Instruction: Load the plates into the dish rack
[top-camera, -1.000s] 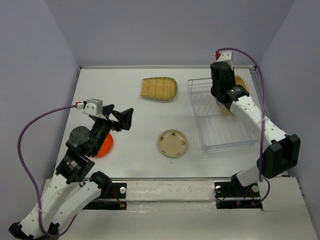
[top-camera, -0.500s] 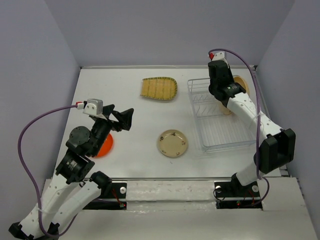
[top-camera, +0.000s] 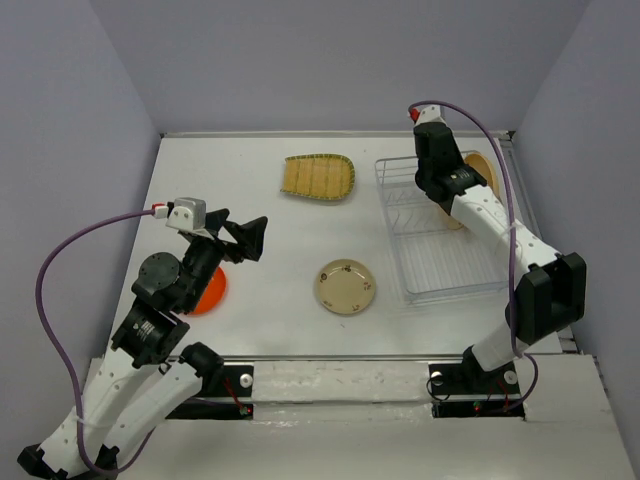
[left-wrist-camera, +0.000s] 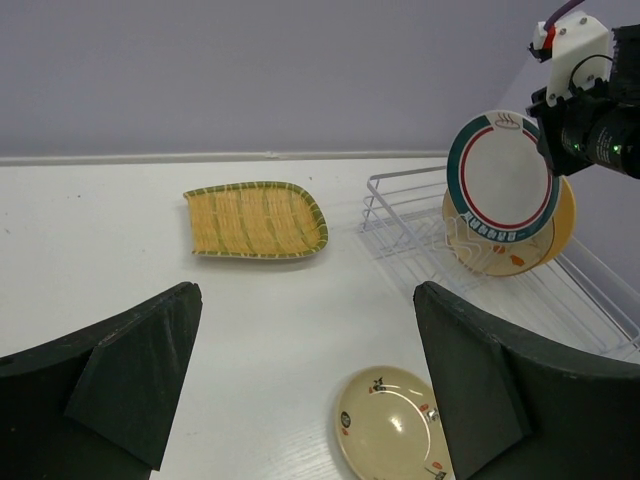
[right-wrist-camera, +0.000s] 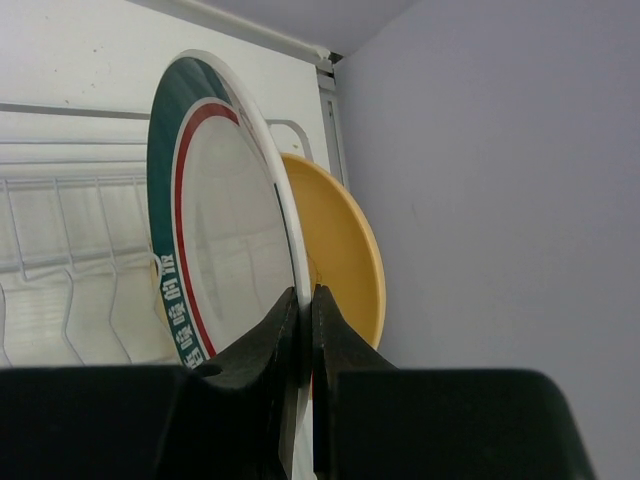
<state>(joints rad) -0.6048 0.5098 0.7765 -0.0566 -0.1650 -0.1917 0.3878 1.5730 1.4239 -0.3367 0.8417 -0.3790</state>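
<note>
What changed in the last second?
The right gripper, shut on the white plate with teal-red rim, moved it a little left and down over the white wire dish rack. The open left gripper, ribbed yellow-green oblong plate, small beige patterned plate and small orange plate stayed put.

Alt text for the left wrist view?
The right end effector holds a white plate with a teal-and-red rim upright at the dish rack, in front of two plates standing there. A ribbed yellow dish and a small beige plate lie on the table.
</note>
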